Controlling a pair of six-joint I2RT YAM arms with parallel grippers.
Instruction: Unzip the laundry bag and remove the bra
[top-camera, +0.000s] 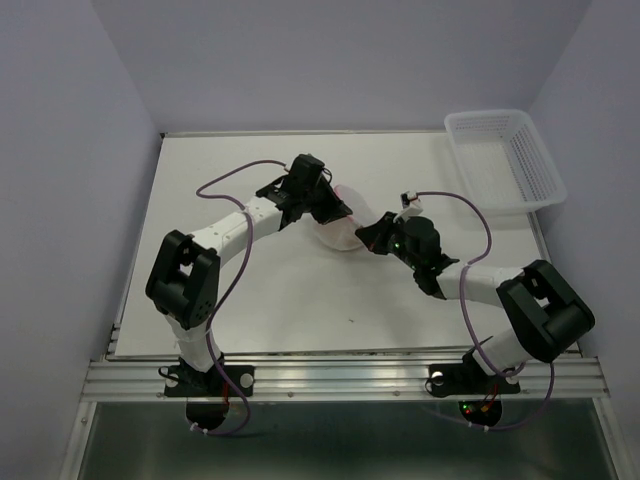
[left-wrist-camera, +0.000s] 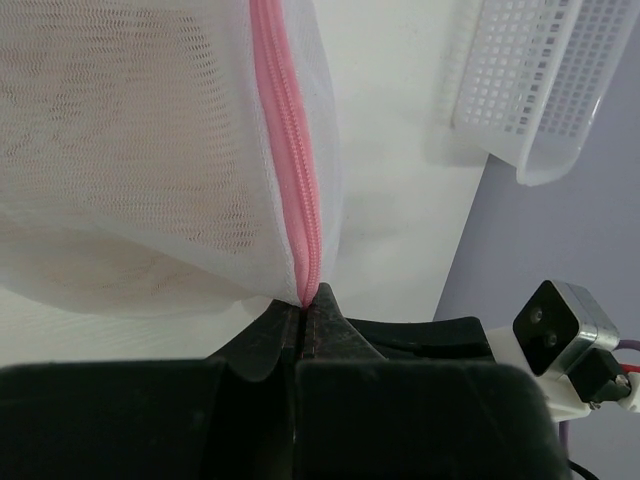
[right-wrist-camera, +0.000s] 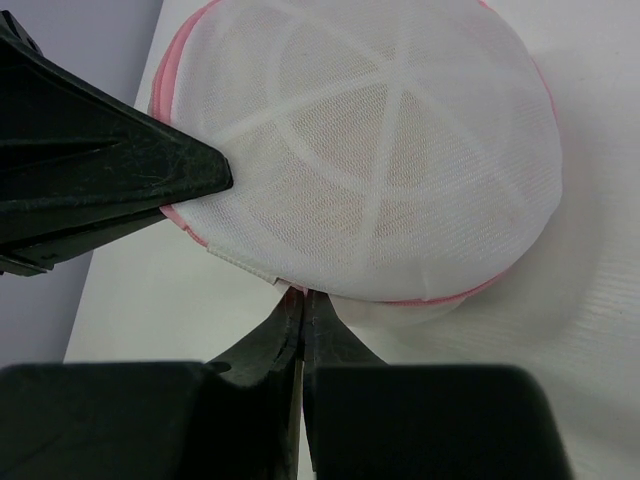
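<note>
Laundry bag (top-camera: 340, 228) sits mid-table, held between the two arms. Its round mesh face is turned to the right wrist camera and its pink zip (left-wrist-camera: 291, 150) runs up the side that the left wrist camera sees. The left gripper (left-wrist-camera: 303, 305) has its fingers pressed together on the bag's edge, right where the zip line ends. The right gripper (right-wrist-camera: 300, 300) is likewise closed, nipping the pink rim at the bottom of the round face. Along the stretch in view the zip looks done up.

To do this step well, I judge one gripper should anchor the rim while the other draws the slider round the curve. The pull should run along the zip rather than away from it, with the mesh kept taut so the teeth do not bunch. A grip on cloth alone would only drag the bag across the table (top-camera: 250, 300).

Whether either gripper has the slider itself cannot be told, as the fingertips cover the spot. The bra (left-wrist-camera: 110, 265) shows only as a beige tint behind the mesh, with no shape to it. From above, the arms hide only part of the bag. The white basket (top-camera: 505, 160) stands well apart at the far right corner
</note>
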